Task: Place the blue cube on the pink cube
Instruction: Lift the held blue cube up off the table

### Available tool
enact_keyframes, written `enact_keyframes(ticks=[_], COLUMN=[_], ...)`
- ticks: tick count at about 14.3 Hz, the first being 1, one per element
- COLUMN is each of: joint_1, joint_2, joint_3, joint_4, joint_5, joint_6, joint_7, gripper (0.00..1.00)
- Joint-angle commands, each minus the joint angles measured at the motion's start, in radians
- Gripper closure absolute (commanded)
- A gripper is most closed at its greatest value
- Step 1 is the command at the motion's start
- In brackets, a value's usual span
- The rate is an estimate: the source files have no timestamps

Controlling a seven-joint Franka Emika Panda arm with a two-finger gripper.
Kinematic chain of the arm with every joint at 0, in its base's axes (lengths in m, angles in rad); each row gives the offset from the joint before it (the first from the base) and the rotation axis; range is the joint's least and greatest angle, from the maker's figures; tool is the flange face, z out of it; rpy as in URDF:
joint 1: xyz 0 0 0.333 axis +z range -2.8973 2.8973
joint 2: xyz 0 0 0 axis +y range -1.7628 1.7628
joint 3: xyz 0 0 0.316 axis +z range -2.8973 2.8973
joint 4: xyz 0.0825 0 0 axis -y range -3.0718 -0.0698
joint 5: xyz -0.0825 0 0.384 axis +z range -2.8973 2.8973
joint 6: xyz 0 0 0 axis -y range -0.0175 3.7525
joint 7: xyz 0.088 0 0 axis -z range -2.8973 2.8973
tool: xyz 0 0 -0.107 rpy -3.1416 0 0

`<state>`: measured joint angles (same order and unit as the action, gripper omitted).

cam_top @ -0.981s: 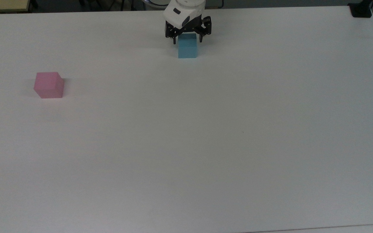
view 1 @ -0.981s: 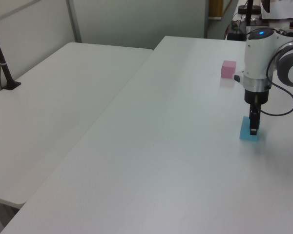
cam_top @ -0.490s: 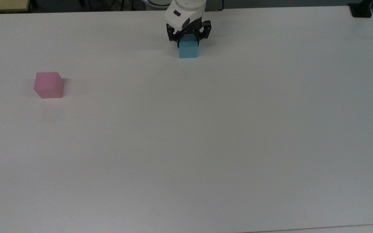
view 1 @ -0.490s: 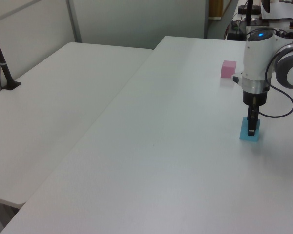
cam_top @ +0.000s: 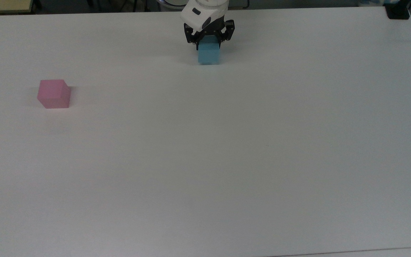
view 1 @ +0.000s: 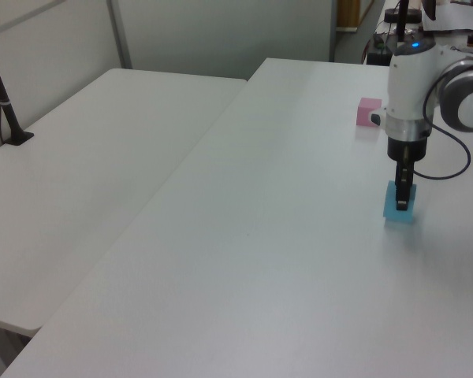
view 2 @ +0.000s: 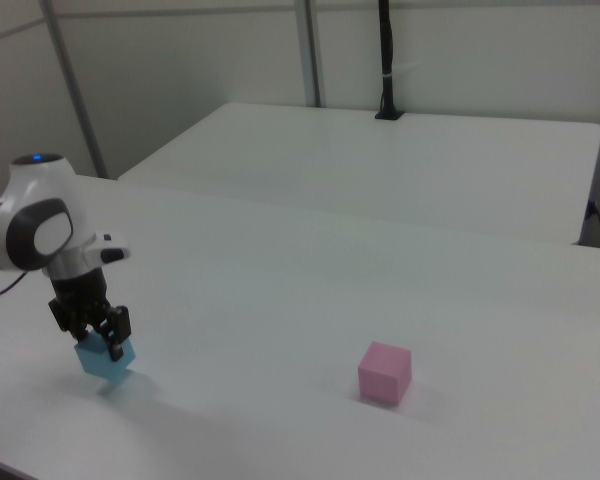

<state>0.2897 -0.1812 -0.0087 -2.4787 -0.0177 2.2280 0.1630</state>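
My gripper (cam_top: 209, 42) is clenched on the blue cube (cam_top: 208, 55), just raised off the table (cam_top: 227, 160) near its far edge, so the carry to the pink cube (cam_top: 53, 93) by the top view's left edge remains.

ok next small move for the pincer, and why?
Probably lift straight up a little more. The pincer looks shut on the blue cube, which seems just off the table in the right view. The pink cube sits far off toward the top view's left.
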Motion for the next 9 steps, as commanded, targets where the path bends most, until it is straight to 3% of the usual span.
enact_keyframes(ticks=[1,3,5,9], joint_1=[0.008,-0.001,-0.001,-0.003], joint_2=[-0.040,-0.035,-0.027,-0.026], joint_3=[-0.008,-0.014,-0.017,-0.022], joint_4=[0.197,0.390,0.524,0.609], joint_5=[-0.037,-0.039,-0.038,-0.038], joint_6=[-0.256,-0.448,-0.581,-0.648], joint_7=[0.000,-0.023,-0.043,-0.066], gripper=[0.78,0.78,0.77,0.75])
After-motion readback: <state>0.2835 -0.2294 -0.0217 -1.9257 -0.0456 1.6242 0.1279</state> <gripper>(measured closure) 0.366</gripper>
